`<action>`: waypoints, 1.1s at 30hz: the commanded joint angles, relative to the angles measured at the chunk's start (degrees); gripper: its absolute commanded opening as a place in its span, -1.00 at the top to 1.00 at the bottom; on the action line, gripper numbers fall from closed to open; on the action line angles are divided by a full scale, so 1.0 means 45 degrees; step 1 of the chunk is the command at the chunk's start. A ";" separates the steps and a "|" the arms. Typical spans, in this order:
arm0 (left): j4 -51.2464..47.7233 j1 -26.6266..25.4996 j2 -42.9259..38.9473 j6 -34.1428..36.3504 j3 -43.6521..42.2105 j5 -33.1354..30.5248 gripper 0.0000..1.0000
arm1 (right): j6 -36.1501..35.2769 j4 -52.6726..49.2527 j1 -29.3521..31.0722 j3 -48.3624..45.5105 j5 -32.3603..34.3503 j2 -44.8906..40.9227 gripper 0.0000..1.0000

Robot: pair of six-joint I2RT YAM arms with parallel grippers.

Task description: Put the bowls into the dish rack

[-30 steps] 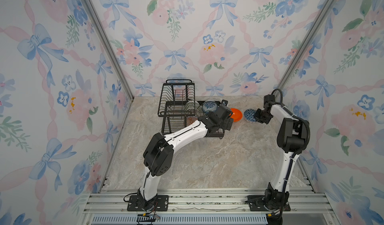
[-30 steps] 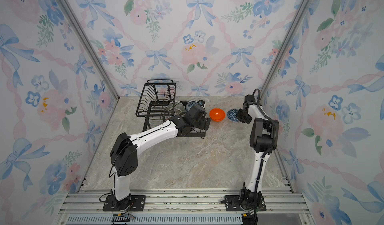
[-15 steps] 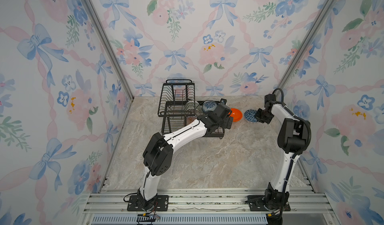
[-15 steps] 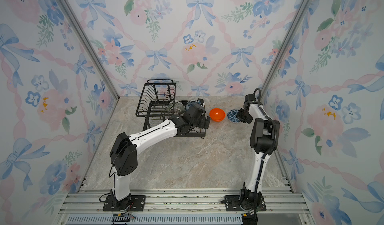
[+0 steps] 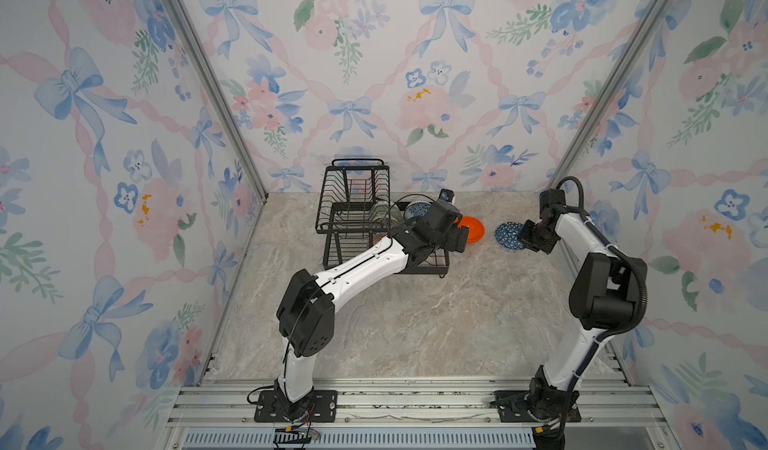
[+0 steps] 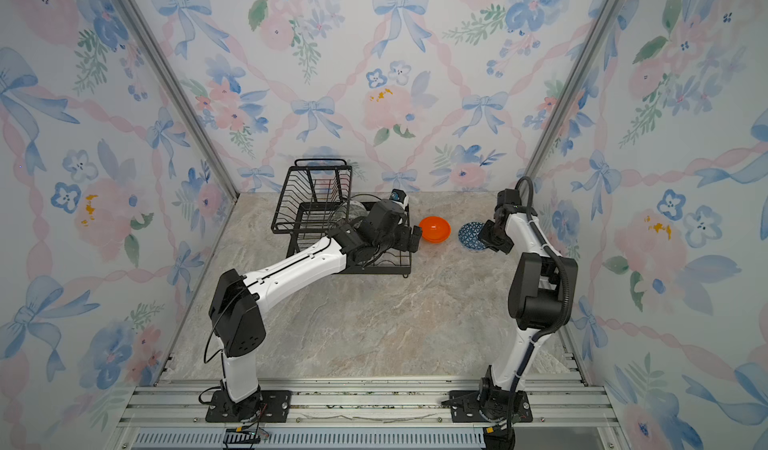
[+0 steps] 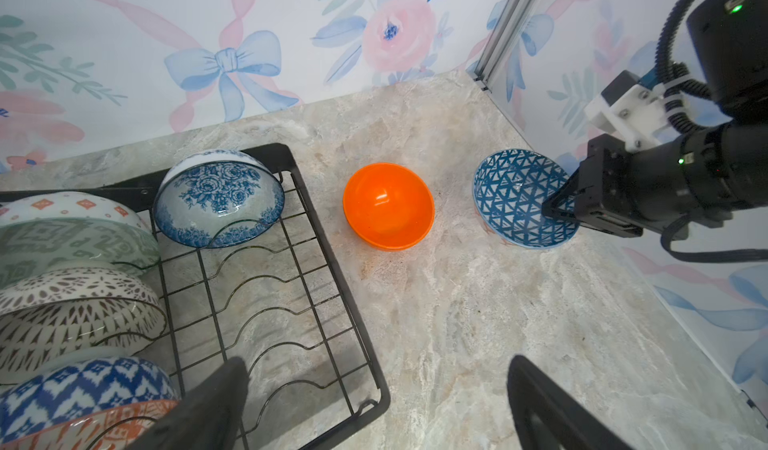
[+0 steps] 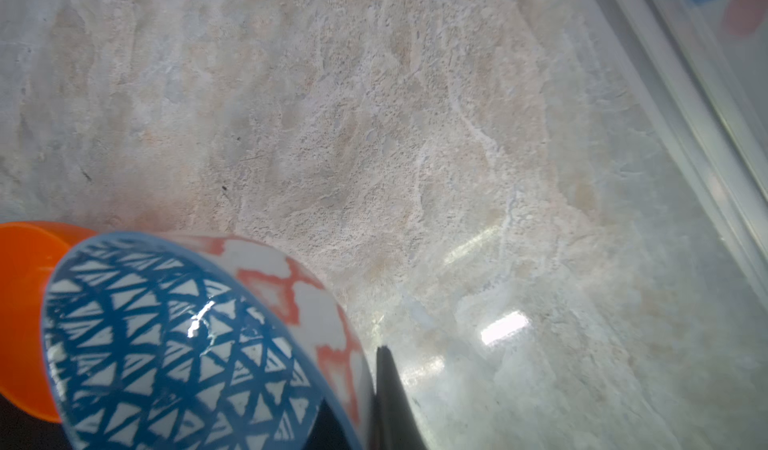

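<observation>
A little had shifted since a second before: your left arm sat roughly where it was, and your right gripper [image 7: 550,211] had risen, moved sideways and tightened a touch. Its jaws were clenched on the right-hand rim of the blue triangle-patterned bowl [image 7: 517,196], one finger inside and one finger [image 8: 390,385] outside against the red-latticed outer wall. That bowl was tipped with its mouth facing left, at the far right of the table [image 7: 457,323] near the right wall. I could not tell whether its base had cleared the surface.

Your left gripper [image 7: 376,360] was spread wide and gripped nothing, hanging above the right edge of the dish rack [image 7: 339,277] and the bare table beside it.

Just left of the blue bowl, not touching it, the plain orange bowl [image 7: 388,207] stood upright on the table, between that bowl and the rack. In the rack's lower tray, the blue-and-white floral bowl [image 7: 218,199] leaned mouth-down at the far right corner. A row of patterned bowls [image 7: 70,315] stood on edge along the tray's left side.
</observation>
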 commanded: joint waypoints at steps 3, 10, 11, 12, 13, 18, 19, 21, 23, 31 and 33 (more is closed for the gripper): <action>-0.0001 0.0014 -0.1058 -0.1142 -0.0348 0.0672 -0.96 | -0.0092 0.0233 0.0508 -0.0364 0.0037 -0.1627 1.00; 0.0018 0.0361 -0.1296 -0.3345 -0.0238 0.2213 -0.96 | -0.0657 0.0550 0.2085 -0.0068 0.0596 -0.3291 1.00; 0.0018 0.0422 -0.1261 -0.3633 -0.0175 0.2390 -0.96 | -0.0714 0.0631 0.2370 0.0037 0.0615 -0.3504 1.00; 0.0013 0.0486 -0.1208 -0.3841 -0.0087 0.2533 -0.96 | -0.0753 0.0705 0.2665 0.0163 0.0638 -0.3700 1.00; 0.0017 0.0527 -0.1179 -0.3956 -0.0016 0.2609 -0.96 | -0.0779 0.0811 0.2894 0.0266 0.0648 -0.3868 1.00; 0.0017 0.0954 -0.1082 -0.4891 0.0279 0.3277 -0.96 | -0.0783 0.1377 0.4117 0.0731 0.0675 -0.4660 1.00; 0.0013 0.0996 -0.1081 -0.4938 0.0355 0.3359 -0.96 | -0.0799 0.1439 0.4368 0.0789 0.0729 -0.4759 1.00; 0.0008 0.1038 -0.1042 -0.4963 0.0518 0.3428 -0.96 | -0.0859 0.1521 0.4858 0.0950 0.0984 -0.4927 1.00; 0.0009 0.1038 -0.1022 -0.4973 0.0569 0.3406 -0.96 | -0.1008 0.1698 0.5299 0.0868 0.1384 -0.5129 1.00; 0.0018 0.1040 -0.1049 -0.5255 0.0432 0.3151 -0.56 | -0.1319 0.3177 0.6606 -0.0204 0.2370 -0.6270 1.00; 0.0018 0.1038 -0.1099 -0.5360 0.0343 0.3025 -0.45 | -0.1271 0.3347 0.6790 -0.0358 0.2427 -0.6396 1.00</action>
